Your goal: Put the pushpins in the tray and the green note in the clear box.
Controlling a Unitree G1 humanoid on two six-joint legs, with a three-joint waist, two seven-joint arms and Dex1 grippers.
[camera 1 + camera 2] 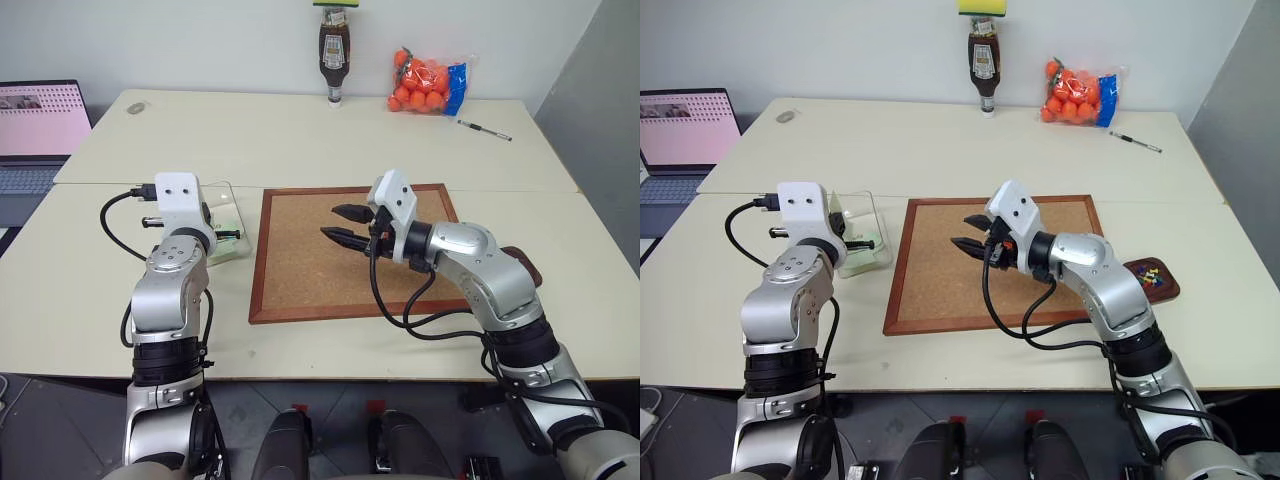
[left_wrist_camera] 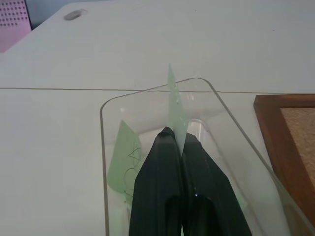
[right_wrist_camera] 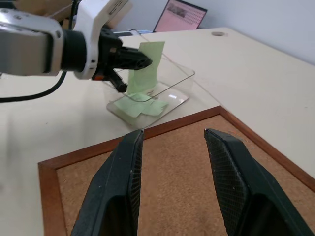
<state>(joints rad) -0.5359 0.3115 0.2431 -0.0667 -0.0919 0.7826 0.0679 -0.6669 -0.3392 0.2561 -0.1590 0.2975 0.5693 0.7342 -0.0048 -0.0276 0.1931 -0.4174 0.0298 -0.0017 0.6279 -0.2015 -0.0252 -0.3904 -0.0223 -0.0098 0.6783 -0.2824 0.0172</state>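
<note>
Left gripper (image 3: 142, 61) – level over clear box (image 3: 172, 81), pinching green note (image 3: 147, 61) | right gripper (image 3: 172, 142) – parted above corkboard (image 3: 167, 182)

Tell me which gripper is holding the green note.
The left gripper: it pinches the green note upright over the clear box. The right gripper hangs open and empty above the corkboard.

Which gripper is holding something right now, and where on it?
The left gripper pinches the green note by one edge, upright over the clear box. The right gripper holds nothing.
</note>
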